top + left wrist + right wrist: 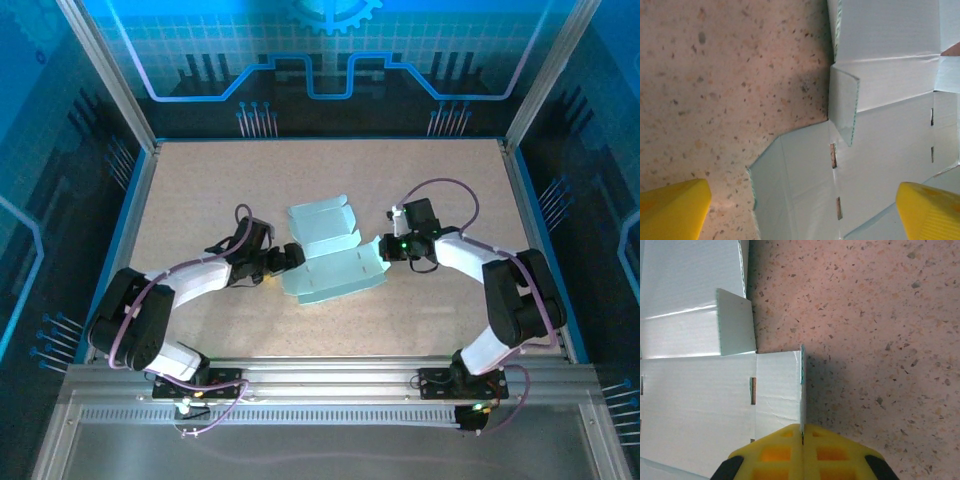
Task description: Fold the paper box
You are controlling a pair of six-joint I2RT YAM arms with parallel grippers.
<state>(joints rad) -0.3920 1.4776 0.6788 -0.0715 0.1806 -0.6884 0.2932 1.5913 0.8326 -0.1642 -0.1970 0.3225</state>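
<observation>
Right pincer (802, 434) pinching a raised flap of the paper box (335, 272), left pincer (800, 212) spread at its opposite edge, speckled surface (200, 190) beneath.

Cool blue cast overhead, bright wrist close-ups, soft shadows beside paper box (695, 395) flaps, foreground perhaps slightly blurred

Paper box (330, 255) laid mid-surface (200, 190), left tool (290, 258) positioned at its left edge, right tool (384, 247) clamped on its right flap
</observation>
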